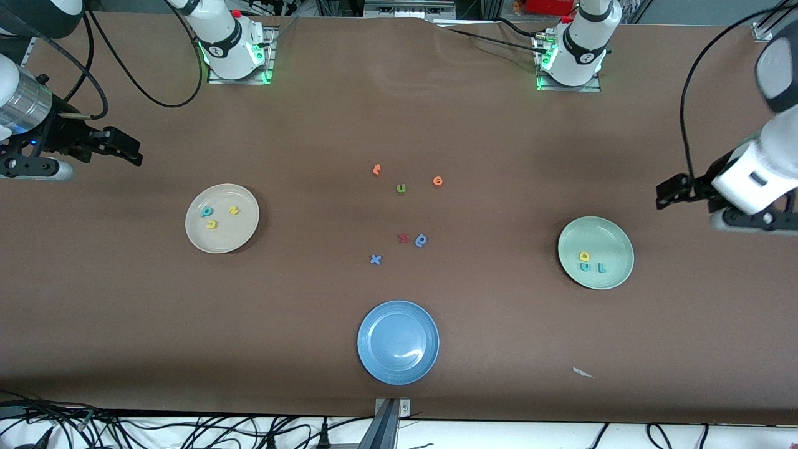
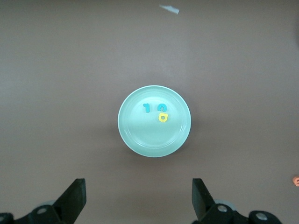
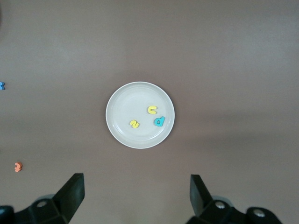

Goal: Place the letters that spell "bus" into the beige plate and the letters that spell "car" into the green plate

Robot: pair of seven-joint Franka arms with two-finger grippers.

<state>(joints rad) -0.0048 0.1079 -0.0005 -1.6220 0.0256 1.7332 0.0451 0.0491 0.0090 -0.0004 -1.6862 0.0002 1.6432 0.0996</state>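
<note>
Now released: left gripper (image 1: 666,194) mid-right of frame, right gripper (image 1: 128,151) upper left, both holding nothing. In beige plate (image 1: 240,237), mid-left: "bus" letters (image 1: 217,216). In green plate (image 1: 614,240), mid-right: "car" letters (image 1: 590,262).

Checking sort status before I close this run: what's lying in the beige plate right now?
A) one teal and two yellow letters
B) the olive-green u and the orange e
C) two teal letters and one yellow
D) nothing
A: the beige plate holds a teal letter and two yellow letters, seen from the right wrist view and the front view alike.
</note>
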